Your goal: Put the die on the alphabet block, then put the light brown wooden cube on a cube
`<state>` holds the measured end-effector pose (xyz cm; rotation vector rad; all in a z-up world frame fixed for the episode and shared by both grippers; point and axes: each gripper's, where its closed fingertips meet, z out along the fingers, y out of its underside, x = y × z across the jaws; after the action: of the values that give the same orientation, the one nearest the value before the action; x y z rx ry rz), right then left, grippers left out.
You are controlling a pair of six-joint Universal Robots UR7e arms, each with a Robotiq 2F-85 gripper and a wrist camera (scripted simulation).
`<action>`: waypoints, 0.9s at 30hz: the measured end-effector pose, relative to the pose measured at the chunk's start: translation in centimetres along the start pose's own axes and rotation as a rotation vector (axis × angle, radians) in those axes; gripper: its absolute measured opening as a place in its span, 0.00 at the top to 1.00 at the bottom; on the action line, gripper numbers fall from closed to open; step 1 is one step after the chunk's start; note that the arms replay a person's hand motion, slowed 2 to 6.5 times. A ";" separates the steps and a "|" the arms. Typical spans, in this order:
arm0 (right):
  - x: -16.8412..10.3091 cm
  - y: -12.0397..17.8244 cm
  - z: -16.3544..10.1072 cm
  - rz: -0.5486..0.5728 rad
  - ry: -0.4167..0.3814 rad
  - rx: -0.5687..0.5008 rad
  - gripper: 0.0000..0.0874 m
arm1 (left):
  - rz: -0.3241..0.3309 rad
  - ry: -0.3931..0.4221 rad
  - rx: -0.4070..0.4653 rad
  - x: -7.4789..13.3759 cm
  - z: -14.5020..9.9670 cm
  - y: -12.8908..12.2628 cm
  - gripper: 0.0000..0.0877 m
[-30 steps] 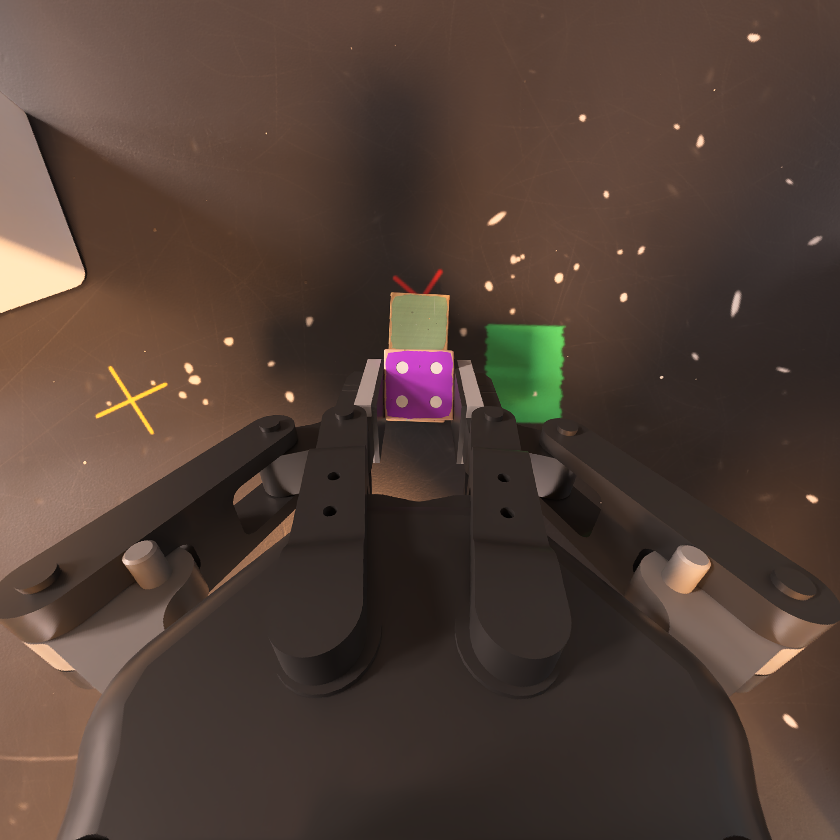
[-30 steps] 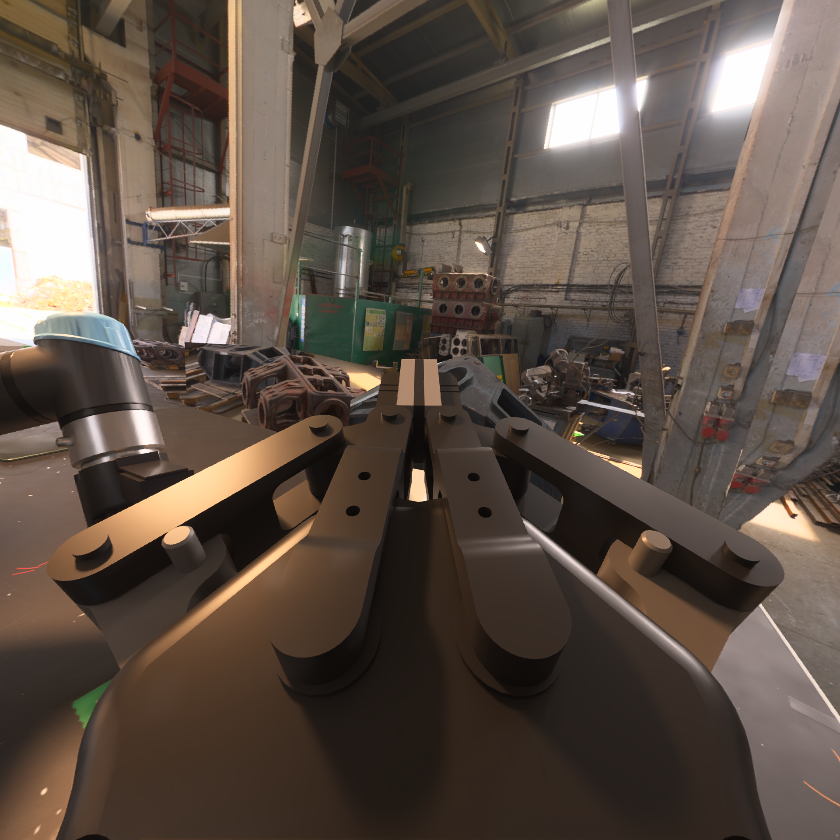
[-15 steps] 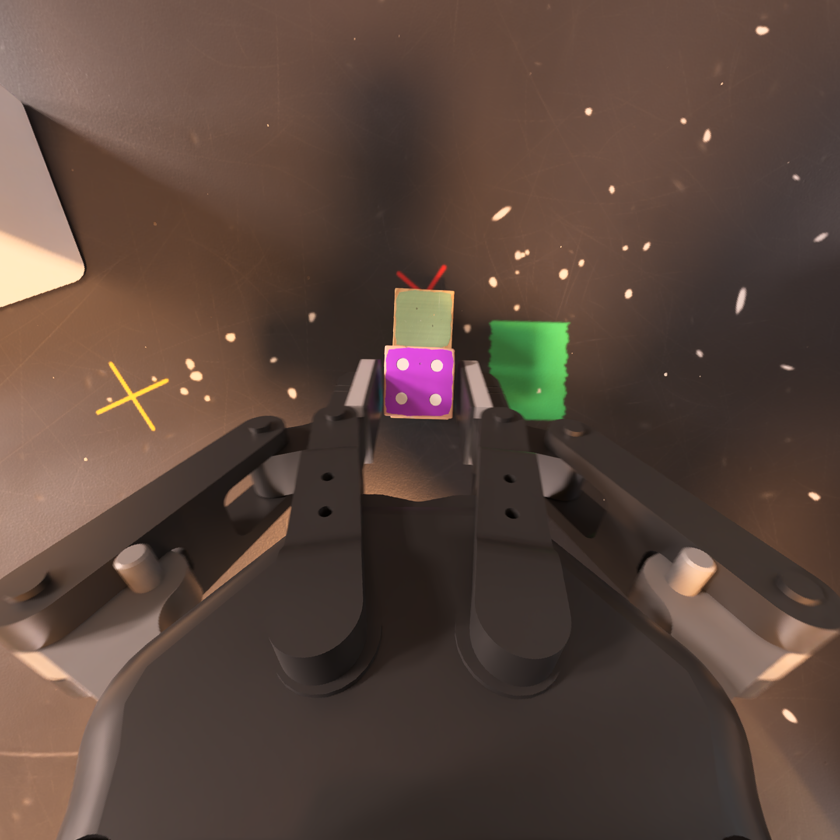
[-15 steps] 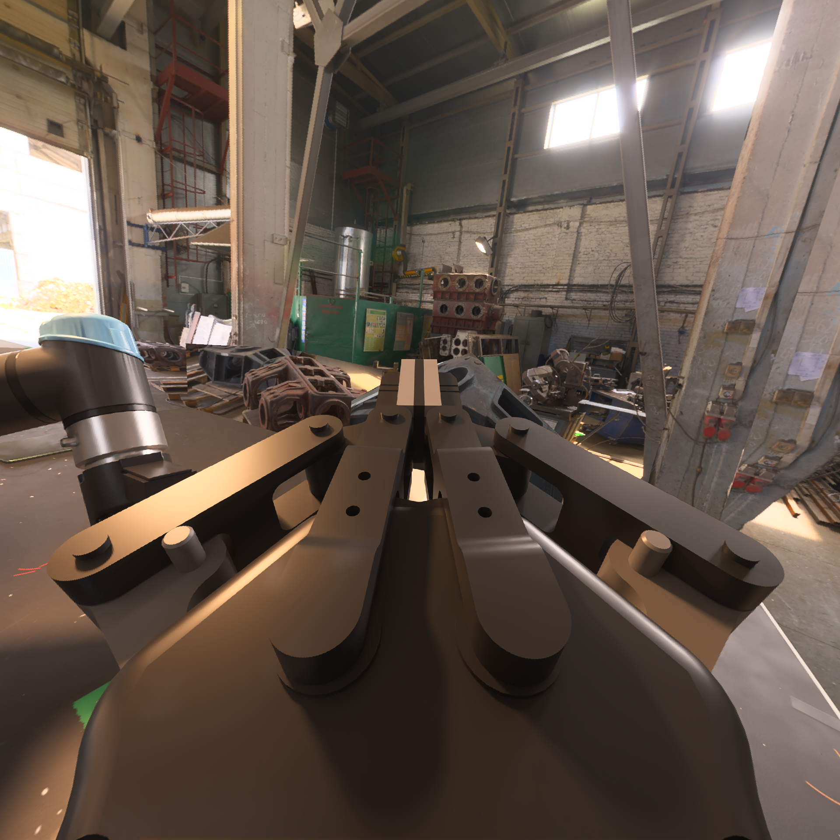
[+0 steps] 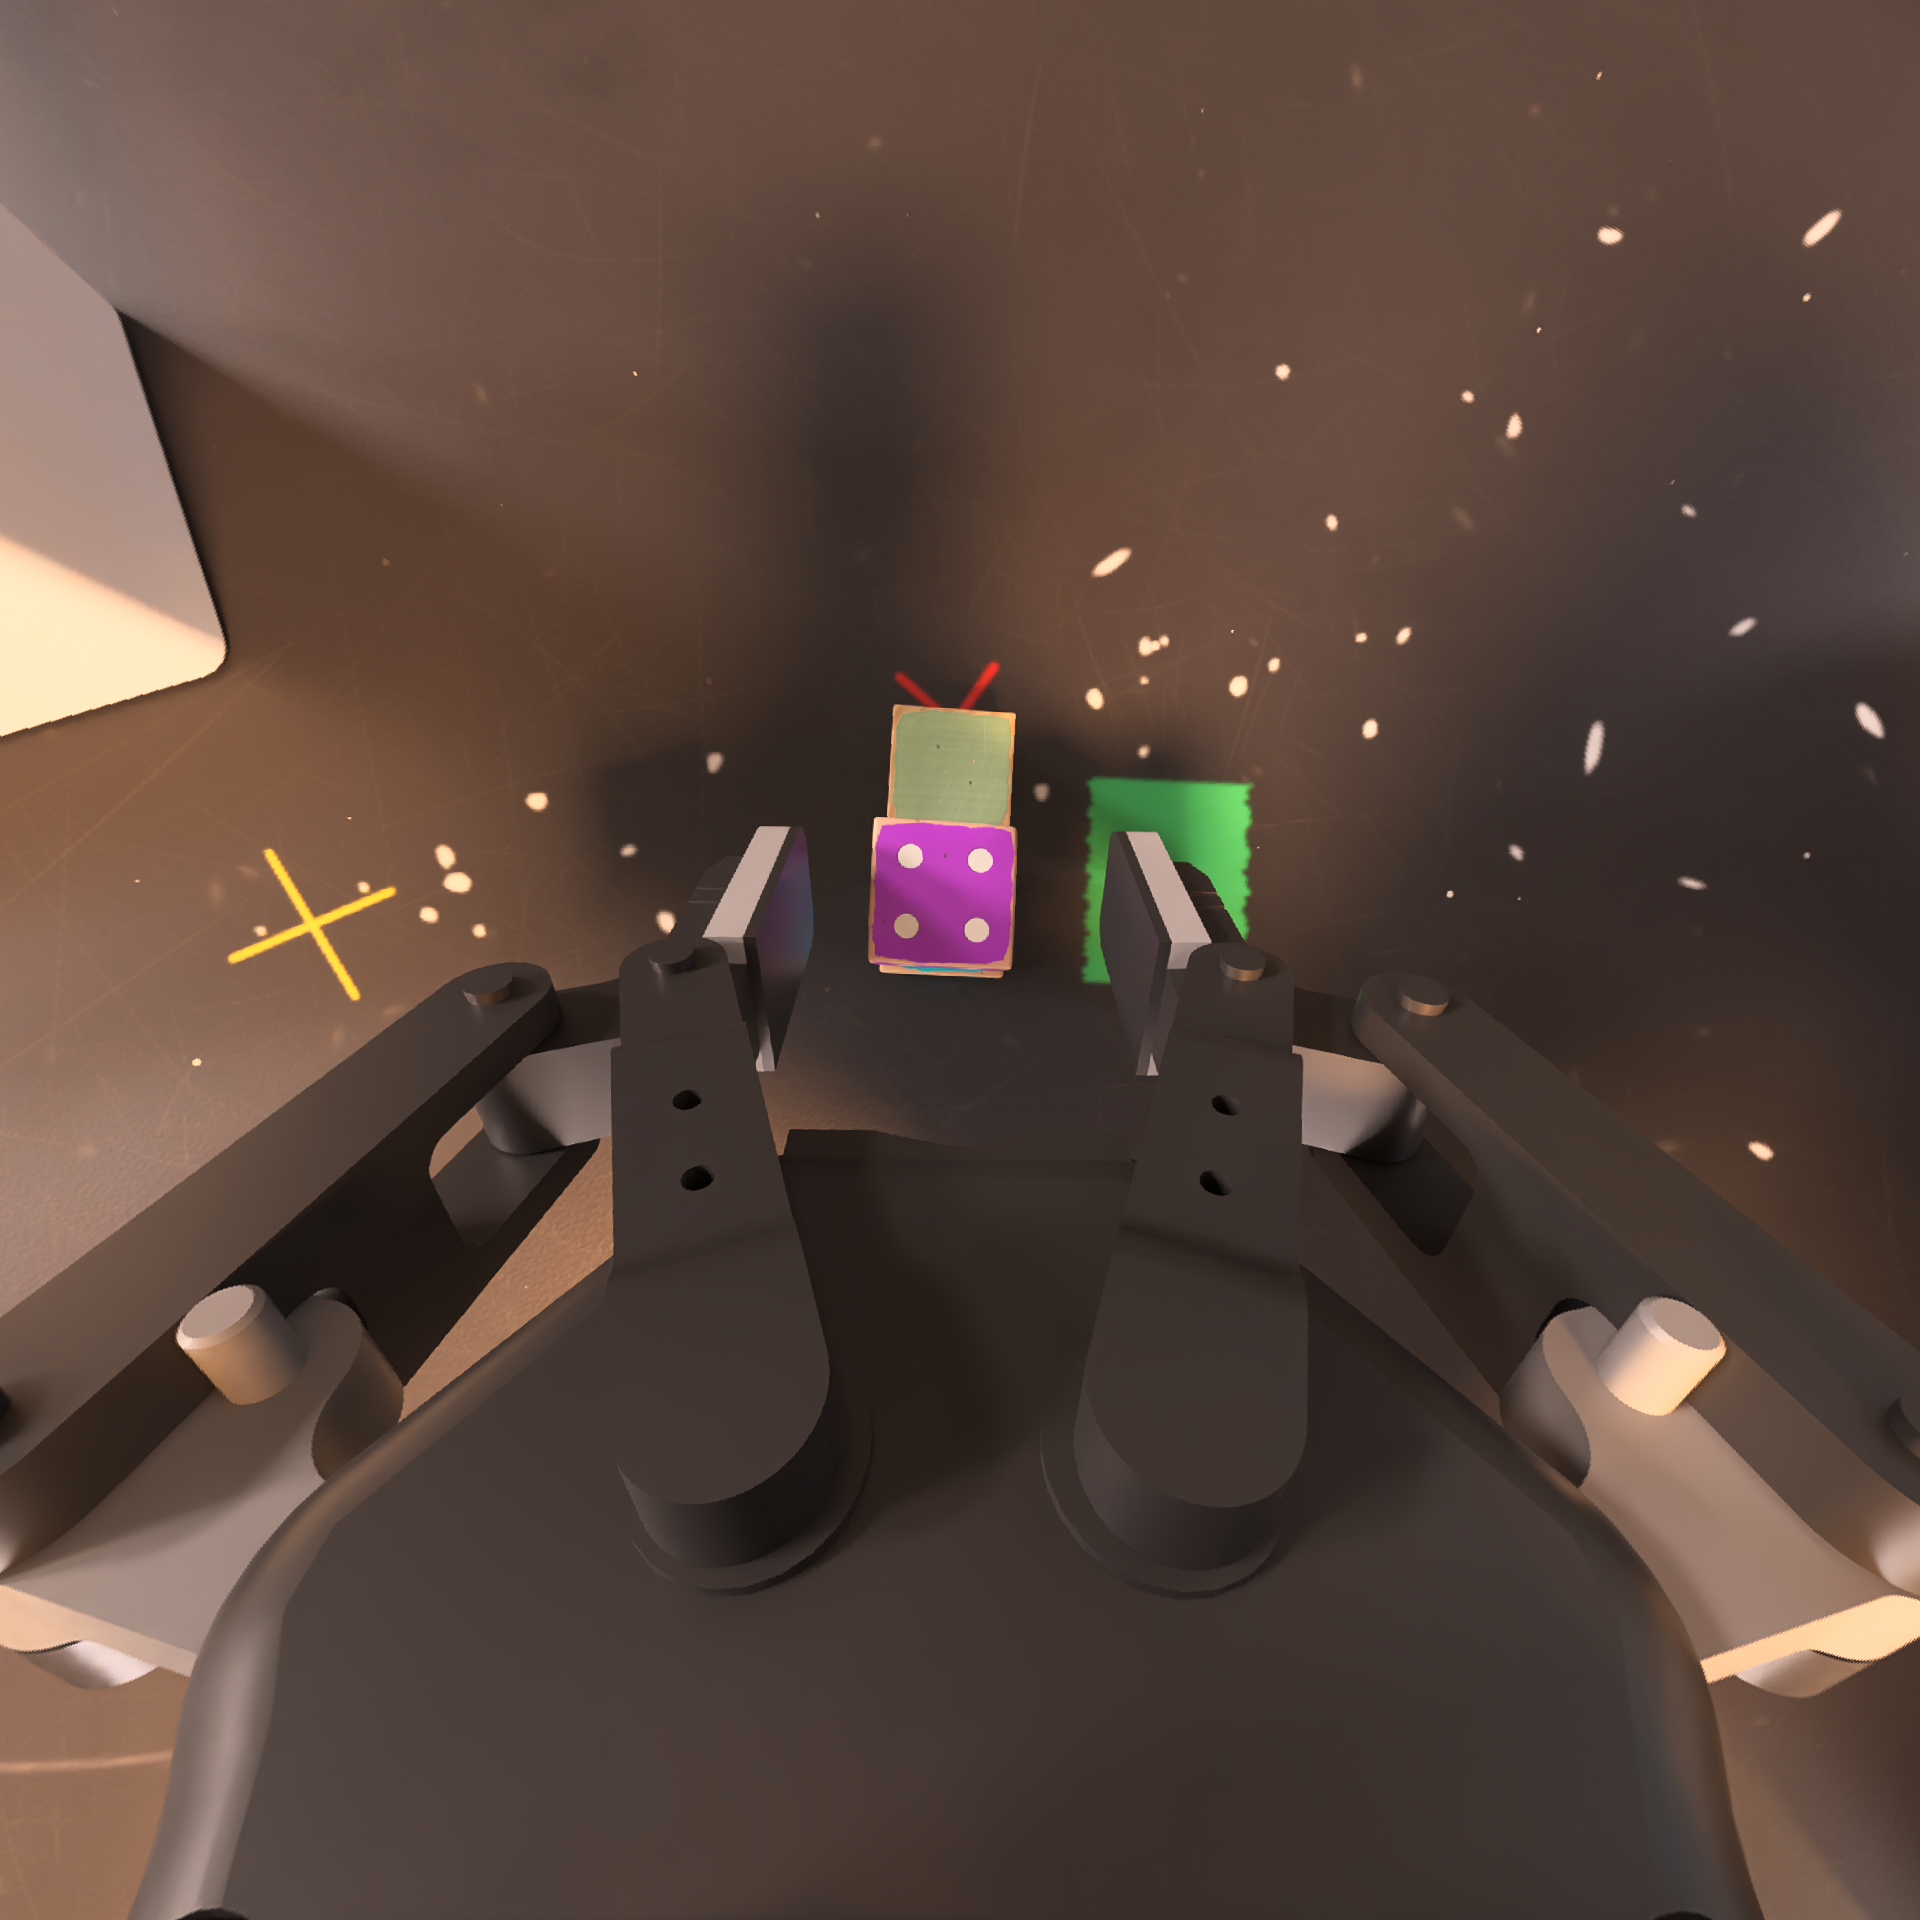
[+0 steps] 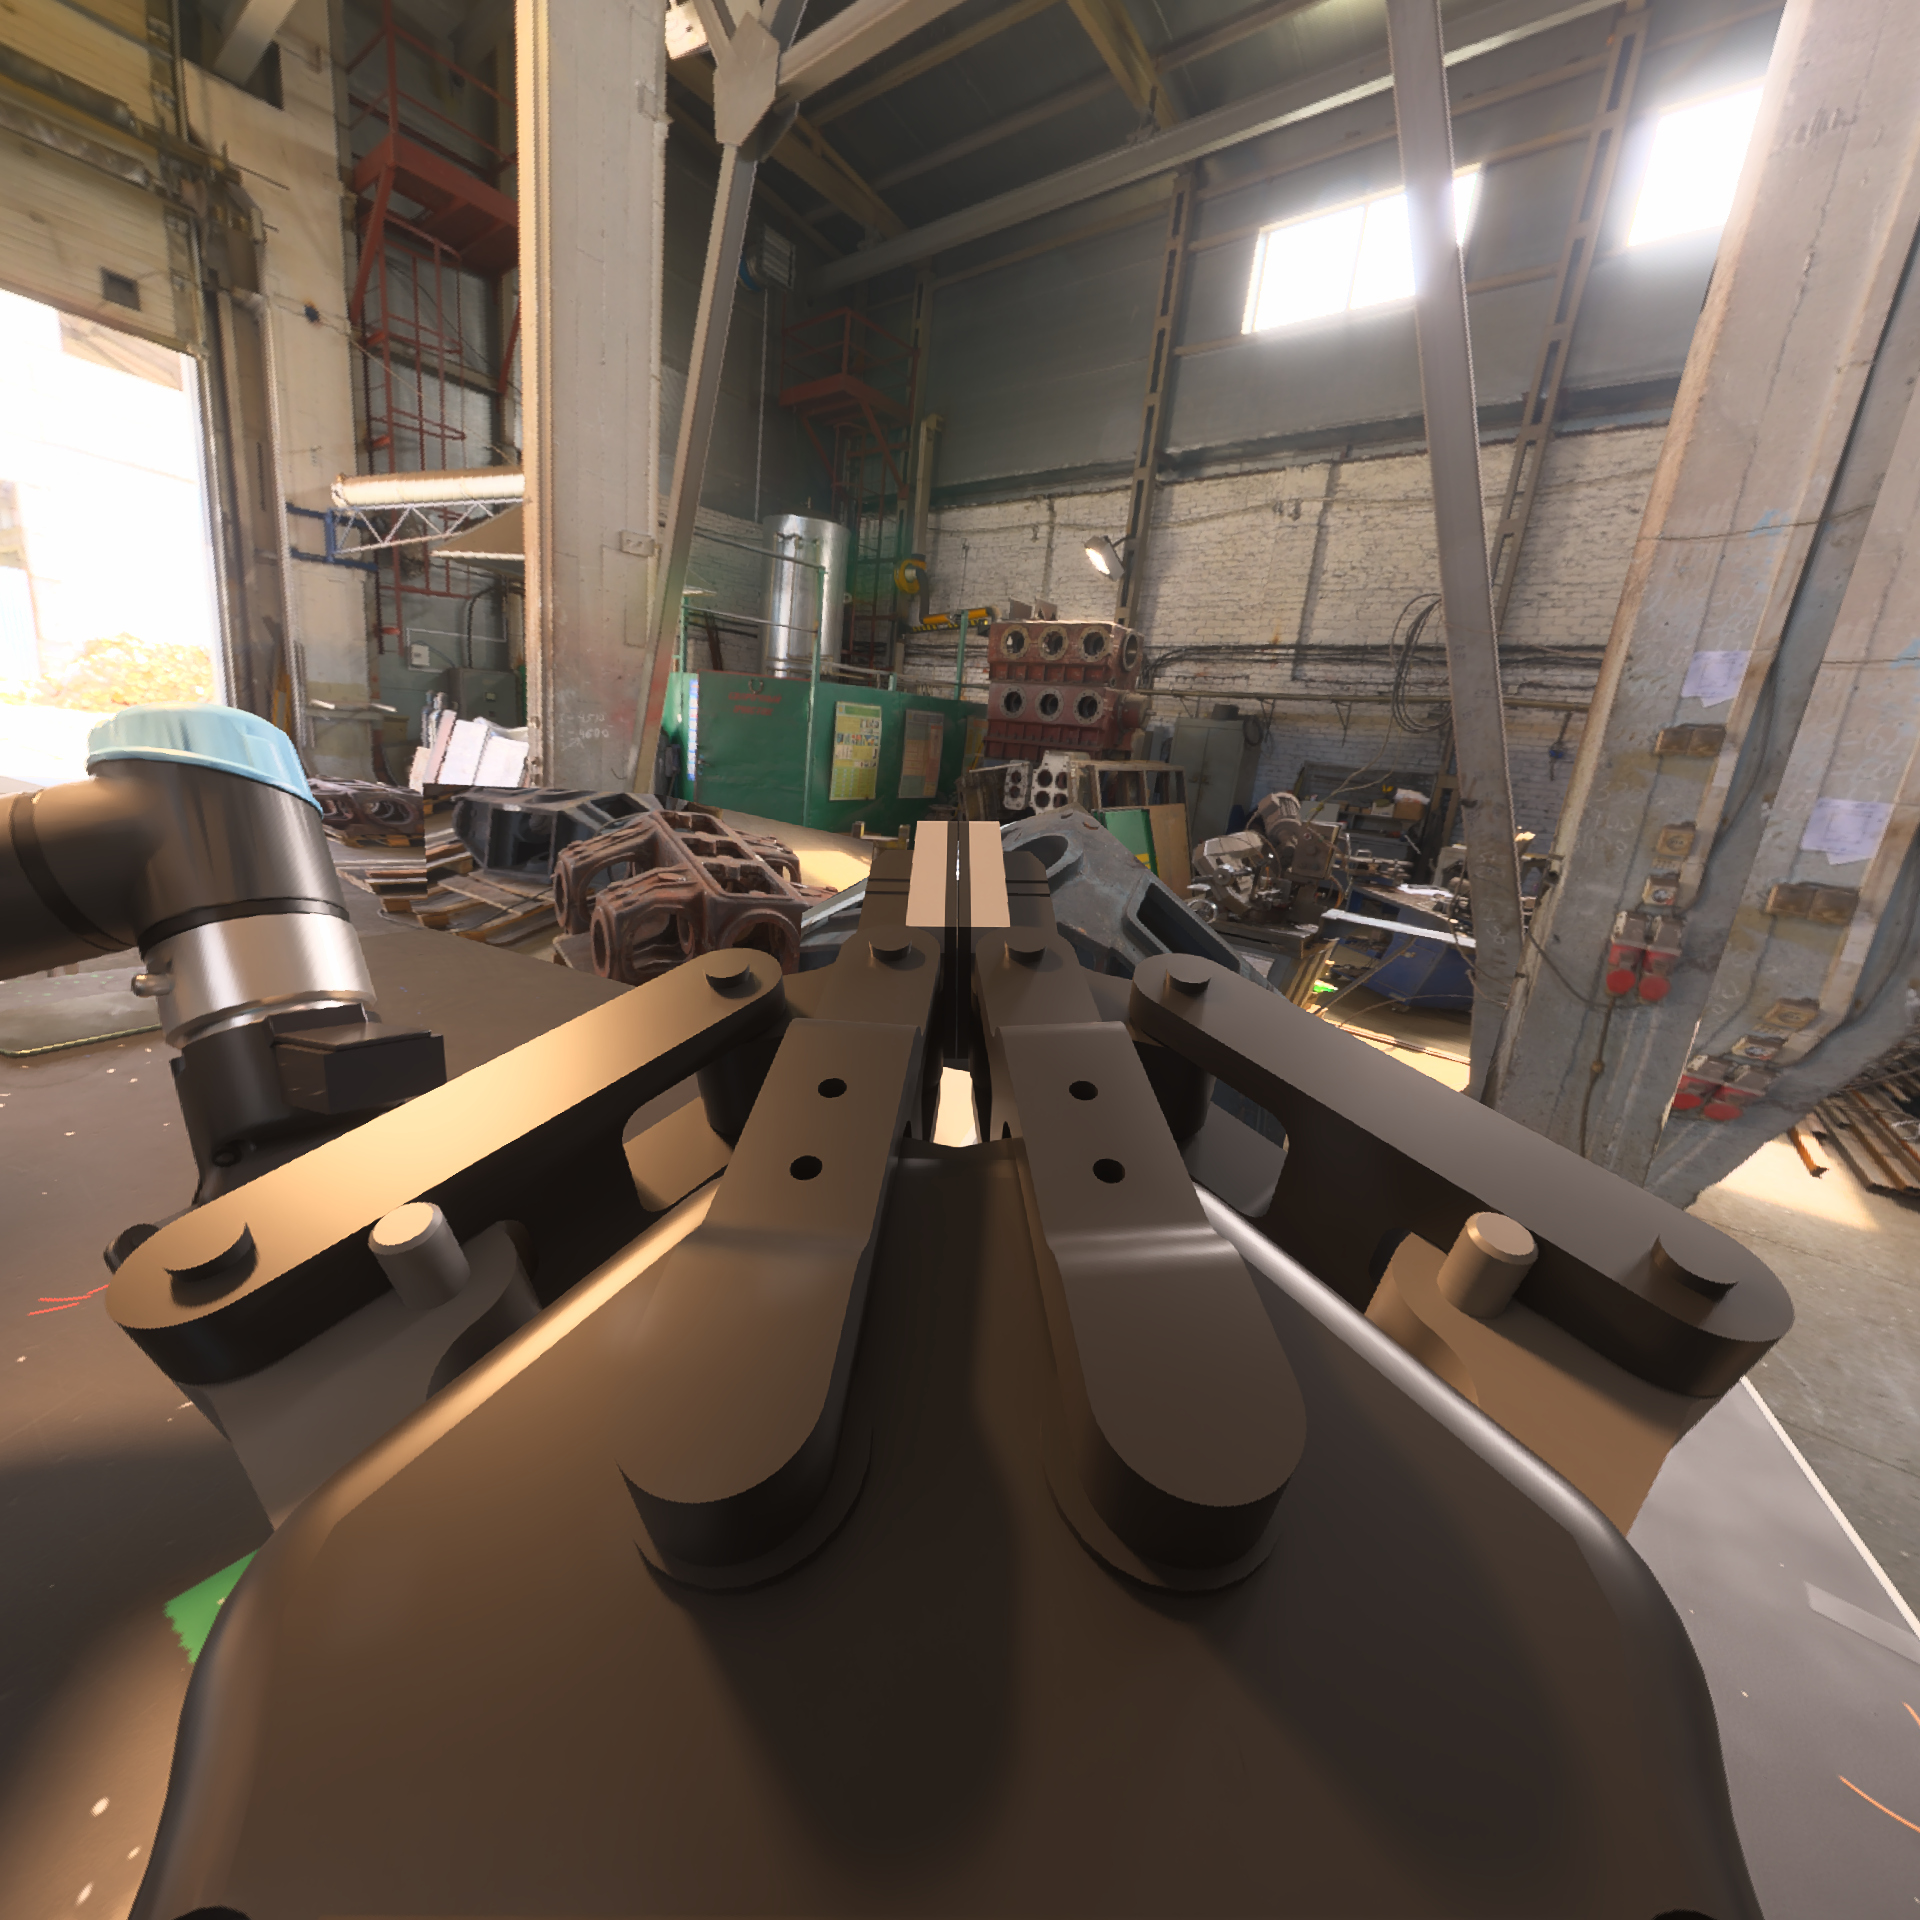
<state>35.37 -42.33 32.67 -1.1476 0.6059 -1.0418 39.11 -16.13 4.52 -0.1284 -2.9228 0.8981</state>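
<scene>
In the left wrist view a purple die [image 5: 942, 896] with four white dots on top sits on a block, of which only a thin coloured edge [image 5: 940, 971] shows below it. A pale greenish-tan cube [image 5: 951, 767] stands just beyond, touching or very near the die. My left gripper [image 5: 948, 883] is open above the die, one finger on each side with clear gaps, holding nothing. My right gripper [image 6: 956, 873] is shut and empty, raised and pointing out over the table edge into the hall.
A flat green patch [image 5: 1169, 873] lies on the dark table right of the die, a yellow cross [image 5: 312, 923] to the left, and a red cross [image 5: 945, 686] behind the cube. A pale slab [image 5: 83, 582] sits far left. The left arm [image 6: 208, 883] shows in the right wrist view.
My left gripper has opened and let go of the die, which stays on the block below. The right gripper has not moved.
</scene>
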 end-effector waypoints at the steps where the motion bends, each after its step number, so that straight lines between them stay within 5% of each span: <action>1: 0.0 0.0 0.0 0.000 0.000 -0.001 1.00 | -0.001 -0.002 0.005 0.0 -0.2 -0.1 0.42; 13: 0.1 0.3 0.0 0.002 0.002 -0.008 1.00 | -0.026 -0.058 0.114 -0.5 -4.3 -2.6 0.41; 27: 0.3 0.3 -0.1 0.009 0.005 -0.004 1.00 | -0.075 -0.234 0.270 -1.7 -13.3 -4.0 0.42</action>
<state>35.47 -42.61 32.39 -1.1452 0.6168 -1.0367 41.89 -12.22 17.63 0.1102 -2.9472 1.3670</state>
